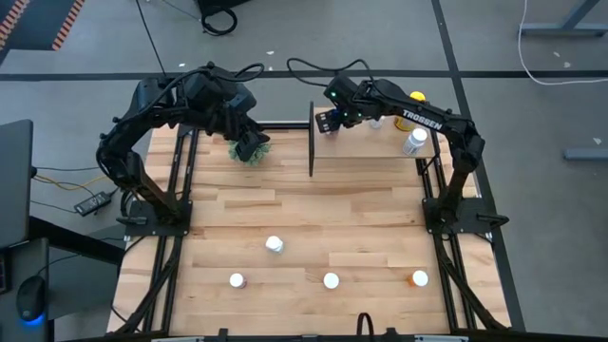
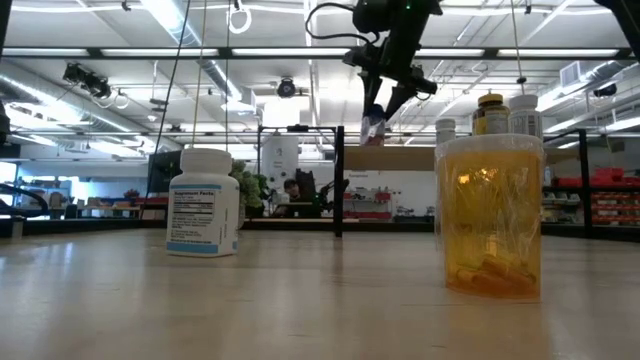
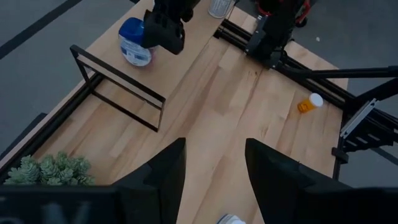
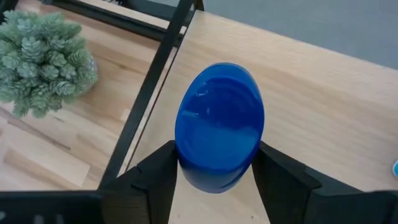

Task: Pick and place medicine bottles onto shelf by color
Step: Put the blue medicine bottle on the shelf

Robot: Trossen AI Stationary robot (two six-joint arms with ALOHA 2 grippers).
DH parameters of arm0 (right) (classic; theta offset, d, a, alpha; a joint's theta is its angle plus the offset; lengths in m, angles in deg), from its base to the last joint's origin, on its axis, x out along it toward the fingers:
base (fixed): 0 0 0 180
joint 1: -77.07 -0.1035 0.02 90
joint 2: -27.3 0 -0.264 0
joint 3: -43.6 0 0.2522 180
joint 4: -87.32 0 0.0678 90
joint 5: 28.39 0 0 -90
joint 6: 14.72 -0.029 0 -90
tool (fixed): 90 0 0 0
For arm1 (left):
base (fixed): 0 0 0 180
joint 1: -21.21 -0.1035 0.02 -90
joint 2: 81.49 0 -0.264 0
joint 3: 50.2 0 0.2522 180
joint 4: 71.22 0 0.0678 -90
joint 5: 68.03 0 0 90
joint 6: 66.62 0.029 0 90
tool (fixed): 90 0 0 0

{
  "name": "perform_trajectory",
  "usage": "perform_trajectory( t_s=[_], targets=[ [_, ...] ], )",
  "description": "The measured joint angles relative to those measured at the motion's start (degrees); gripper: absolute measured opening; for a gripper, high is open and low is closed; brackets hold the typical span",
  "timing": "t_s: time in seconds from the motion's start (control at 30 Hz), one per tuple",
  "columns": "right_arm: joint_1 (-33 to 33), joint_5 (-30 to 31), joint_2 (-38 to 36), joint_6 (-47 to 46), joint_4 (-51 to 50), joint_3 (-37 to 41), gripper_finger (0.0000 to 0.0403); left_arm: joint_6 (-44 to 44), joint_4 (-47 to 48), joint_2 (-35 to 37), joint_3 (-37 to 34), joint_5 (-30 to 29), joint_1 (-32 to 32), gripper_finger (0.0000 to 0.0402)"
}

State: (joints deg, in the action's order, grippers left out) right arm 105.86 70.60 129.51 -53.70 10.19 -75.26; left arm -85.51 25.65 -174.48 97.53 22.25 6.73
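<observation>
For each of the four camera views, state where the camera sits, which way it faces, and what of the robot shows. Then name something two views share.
High: overhead, facing down; both arms, light wooden shelf.
Low: table height, facing level; white-labelled bottle, amber bottle, one arm overhead.
Left wrist: above the table; own fingers, right arm beyond.
Right wrist: facing down; right gripper around the blue-capped bottle.
Shared: both wrist views show the spiky green plant.

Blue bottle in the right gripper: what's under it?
Light wood of the shelf shows all around the blue bottle, which sits between the right gripper fingers. The patch directly beneath is covered by the bottle, so contact can't be told.
</observation>
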Motion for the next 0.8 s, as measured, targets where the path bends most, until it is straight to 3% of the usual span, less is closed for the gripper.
perform_trajectory(
  t_s=[0.8],
  targets=[
    [1.7,-0.8,2.8,0.6,6.7,-0.2,0.0202,-0.4,0.2,0.0,0.0,0.1,0.0,0.0172]
  ],
)
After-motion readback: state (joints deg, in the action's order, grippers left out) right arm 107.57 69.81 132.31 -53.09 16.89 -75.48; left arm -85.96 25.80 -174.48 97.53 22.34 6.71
